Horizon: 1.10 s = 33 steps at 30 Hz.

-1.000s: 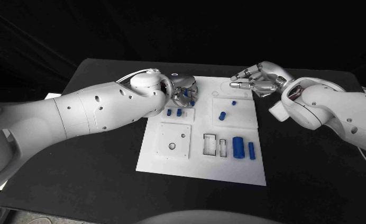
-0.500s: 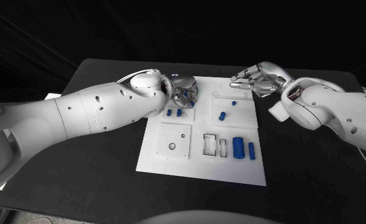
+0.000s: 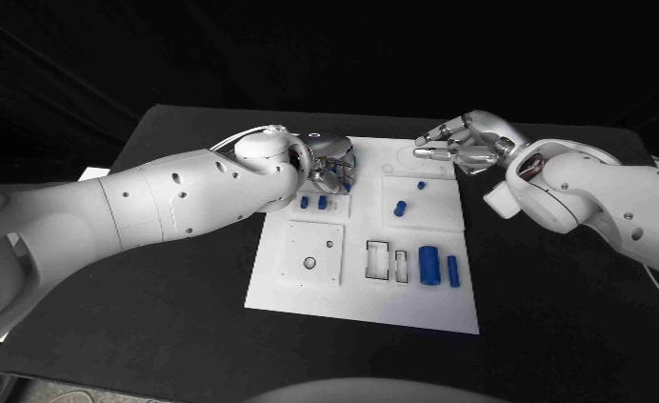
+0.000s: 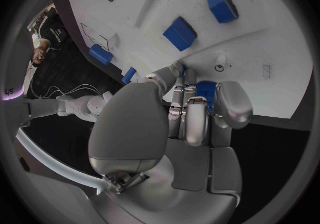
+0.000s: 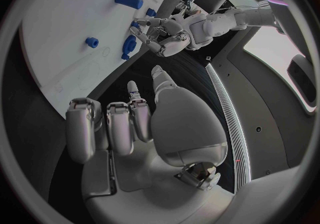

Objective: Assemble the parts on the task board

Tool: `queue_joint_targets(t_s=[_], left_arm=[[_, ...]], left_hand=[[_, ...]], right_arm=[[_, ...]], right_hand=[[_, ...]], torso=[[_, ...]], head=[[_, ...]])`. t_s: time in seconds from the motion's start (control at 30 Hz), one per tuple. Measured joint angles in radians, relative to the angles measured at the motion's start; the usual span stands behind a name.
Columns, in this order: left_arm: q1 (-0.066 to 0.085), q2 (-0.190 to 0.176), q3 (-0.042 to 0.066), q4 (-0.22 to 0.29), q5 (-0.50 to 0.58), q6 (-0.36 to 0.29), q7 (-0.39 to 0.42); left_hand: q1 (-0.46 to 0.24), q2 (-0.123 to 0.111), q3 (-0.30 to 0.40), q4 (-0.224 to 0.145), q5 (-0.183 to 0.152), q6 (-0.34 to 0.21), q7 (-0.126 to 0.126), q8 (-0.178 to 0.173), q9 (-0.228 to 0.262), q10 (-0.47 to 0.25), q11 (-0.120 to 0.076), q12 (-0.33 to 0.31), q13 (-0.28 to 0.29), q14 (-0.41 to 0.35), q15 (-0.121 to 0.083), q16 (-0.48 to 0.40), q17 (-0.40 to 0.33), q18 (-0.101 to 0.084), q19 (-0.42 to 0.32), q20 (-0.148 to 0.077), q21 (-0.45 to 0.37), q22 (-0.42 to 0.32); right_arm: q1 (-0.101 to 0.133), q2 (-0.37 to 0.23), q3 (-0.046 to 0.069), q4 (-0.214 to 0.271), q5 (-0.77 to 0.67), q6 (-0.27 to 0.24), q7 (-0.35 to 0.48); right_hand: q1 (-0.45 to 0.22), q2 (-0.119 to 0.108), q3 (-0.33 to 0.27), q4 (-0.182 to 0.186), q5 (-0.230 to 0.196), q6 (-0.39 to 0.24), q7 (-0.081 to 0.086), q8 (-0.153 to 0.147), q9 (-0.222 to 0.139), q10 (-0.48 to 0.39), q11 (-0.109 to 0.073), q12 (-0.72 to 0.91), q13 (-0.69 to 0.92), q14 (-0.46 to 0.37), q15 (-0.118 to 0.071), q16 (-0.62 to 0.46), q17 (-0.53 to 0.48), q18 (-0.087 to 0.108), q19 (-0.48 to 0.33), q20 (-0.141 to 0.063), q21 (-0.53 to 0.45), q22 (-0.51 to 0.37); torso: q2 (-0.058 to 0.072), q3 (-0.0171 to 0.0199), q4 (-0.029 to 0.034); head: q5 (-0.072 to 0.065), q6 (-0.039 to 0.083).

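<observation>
Nearest us the loose blue parts (image 3: 437, 267) lie unmoved by the task board's (image 3: 360, 306) near edge, while farther back our left hand (image 3: 329, 164) stays curled, apparently on a small blue part (image 4: 205, 89), and our right hand (image 3: 460, 148) still hovers half-curled and empty at the far right corner, so the only progress we see is the left fingers closing.

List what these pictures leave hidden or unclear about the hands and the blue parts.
- Left hand, head view: its fingers partly cover the blue part.
- Blue part, left wrist view: fingers hide most of it; shape unclear.
- Small far parts, head view: too small to identify.
</observation>
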Motion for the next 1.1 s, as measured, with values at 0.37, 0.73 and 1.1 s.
queue_joint_targets(t_s=[0.37, 0.73, 1.1], left_arm=[[-0.003, -0.042, 0.01, 0.031, 0.031, -0.033, 0.005], [-0.001, -0.118, 0.034, 0.09, 0.083, -0.065, 0.004], [-0.001, -0.205, 0.037, 0.128, 0.142, -0.069, 0.001]], left_hand=[[0.0, 0.0, 0.007, -0.015, 0.0, 0.002, 0.01, -0.013, -0.001, 0.007, 0.007, -0.034, -0.003, 0.002, 0.009, 0.0, 0.0, 0.0, 0.0, 0.007, -0.004, 0.0], [-0.004, -0.004, 0.01, -0.018, 0.0, 0.002, 0.016, -0.019, -0.003, 0.011, 0.011, -0.045, -0.004, 0.001, 0.016, 0.004, 0.0, 0.0, 0.0, 0.015, -0.01, -0.004], [-0.004, -0.004, 0.014, -0.022, 0.0, 0.001, 0.016, -0.026, -0.004, 0.01, 0.011, -0.056, -0.005, 0.001, 0.016, 0.004, 0.002, 0.0, 0.0, 0.015, -0.01, -0.004]], right_arm=[[0.0, 0.0, 0.0, -0.001, 0.0, 0.0, 0.0], [0.0, 0.0, 0.0, -0.003, 0.001, 0.0, 0.001], [0.0, 0.001, 0.0, -0.006, 0.0, 0.0, 0.001]], right_hand=[[0.0, 0.0, 0.0, 0.0, 0.0, 0.0, 0.0, 0.0, 0.0, 0.0, 0.0, 0.0, 0.0, 0.0, 0.0, 0.0, 0.0, 0.0, 0.0, 0.0, 0.0, 0.0], [0.0, 0.0, 0.0, 0.0, 0.0, 0.0, 0.0, 0.0, 0.0, 0.0, 0.0, 0.0, 0.0, 0.0, 0.0, 0.0, 0.0, 0.0, 0.0, 0.0, 0.0, 0.0], [0.0, 0.0, 0.0, 0.0, 0.0, 0.0, 0.0, 0.0, 0.0, 0.0, 0.0, 0.0, 0.0, 0.0, 0.0, 0.0, 0.0, 0.0, 0.0, 0.0, 0.0, 0.0]], torso=[[-0.001, 0.0001, 0.0008], [-0.002, 0.0004, 0.004], [-0.002, -0.0011, 0.0055]], head=[[-0.002, 0.004], [0.004, 0.011], [0.006, 0.014]])
